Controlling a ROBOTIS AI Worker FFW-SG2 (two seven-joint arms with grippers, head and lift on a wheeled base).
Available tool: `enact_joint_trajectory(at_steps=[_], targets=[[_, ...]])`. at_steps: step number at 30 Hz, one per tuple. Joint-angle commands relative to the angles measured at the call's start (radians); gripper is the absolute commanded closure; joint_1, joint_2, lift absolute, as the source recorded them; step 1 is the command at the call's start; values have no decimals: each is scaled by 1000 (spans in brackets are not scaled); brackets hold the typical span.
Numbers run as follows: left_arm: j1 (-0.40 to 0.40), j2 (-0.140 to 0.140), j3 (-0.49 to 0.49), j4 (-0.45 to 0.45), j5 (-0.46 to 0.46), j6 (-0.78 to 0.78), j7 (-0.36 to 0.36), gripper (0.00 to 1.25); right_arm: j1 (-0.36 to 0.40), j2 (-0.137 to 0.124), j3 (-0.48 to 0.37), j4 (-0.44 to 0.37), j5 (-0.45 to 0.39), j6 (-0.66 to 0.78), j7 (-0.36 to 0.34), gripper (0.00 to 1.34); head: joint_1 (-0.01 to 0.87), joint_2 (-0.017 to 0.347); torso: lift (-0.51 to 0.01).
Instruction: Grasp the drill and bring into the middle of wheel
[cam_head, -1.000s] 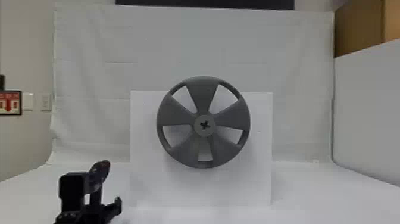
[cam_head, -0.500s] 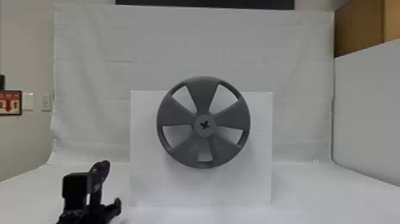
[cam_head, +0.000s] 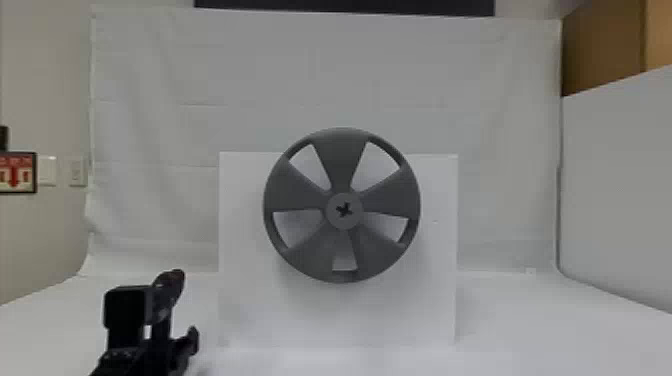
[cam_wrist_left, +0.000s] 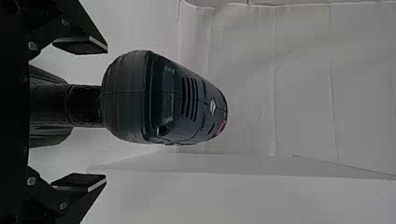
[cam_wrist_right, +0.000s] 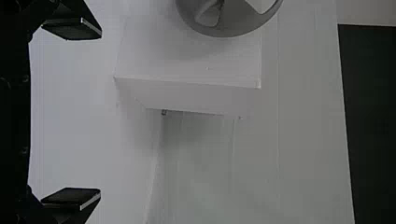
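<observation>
- Black power drill (cam_wrist_left: 163, 98), robot's L side, well apart from the wheel; looks to be standing upright, housing over handle, from where I am.
- L gripper (cam_wrist_left: 106, 114) has its jaws spread wide, one finger each side of the drill's handle, w/ visible gaps both sides. No grip on it.
- R gripper (cam_wrist_right: 100, 113): jaws wide too, nothing btwn them; it's by the white box (cam_head: 250, 310).
- Gray five-spoke wheel (cam_head: 295, 190) upright in front of that box; hub (cam_head: 335, 222) in the middle w/ a dark cross-shaped recess.
- Done, AFAICT: L gripper lined up around the handle, approx. That's early days, prob. the last bit before the grasp.
- Left to do: close on handle, lift, carry to robot's R, aim the nose at the hub, bring it in.
- Can't tell from here if the fingers sit low enough for a firm hold; worth a check b4 squeezing.
</observation>
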Motion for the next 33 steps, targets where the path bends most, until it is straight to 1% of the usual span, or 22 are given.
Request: enact_joint_trajectory(at_steps=[1, 3, 8, 11, 13, 17, 19, 20, 22, 31, 33], targets=[[-1, -2, 8, 10, 18, -1, 0, 614, -1, 0, 1, 0, 1, 0, 0, 110, 0, 0, -406], [-1, -2, 9, 10, 18, -1, 2, 710, 1, 0, 1, 0, 1, 0, 0, 110, 0, 0, -406], [-1, -2, 11, 10, 22, 0, 3, 736, 1, 0, 1, 0, 1, 0, 0, 110, 0, 0, -406], [1, -3, 9, 10, 24, 0, 8, 838, 1, 0, 1, 0, 1, 0, 0, 111, 0, 0, -406], [4, -3, 5, 10, 32, 0, 25, 932, 2, 2, 1, 0, 1, 0, 0, 110, 0, 0, -406], [7, -3, -5, 9, 36, -1, 51, 995, 2, 2, 0, 0, 1, 0, 0, 110, 0, 0, -406], [11, -3, -5, 9, 45, -18, 66, 1107, 2, 2, 0, 0, 1, 0, 0, 110, 0, 0, -406], [16, -3, -8, 9, 50, -27, 77, 1134, 2, 2, 0, 0, 1, 0, 0, 110, 0, 0, -406], [21, -3, -12, 9, 56, -36, 97, 1138, 4, 2, -3, 0, 1, 0, 0, 110, 0, 0, -406], [25, -2, -17, 1, 53, -36, 98, 1142, 5, 2, -5, 0, 1, 0, 0, 111, 0, 0, -406], [31, -2, -12, -10, 56, -36, 97, 1191, 5, 2, -5, 0, 1, 0, 0, 111, 0, 0, -406]])
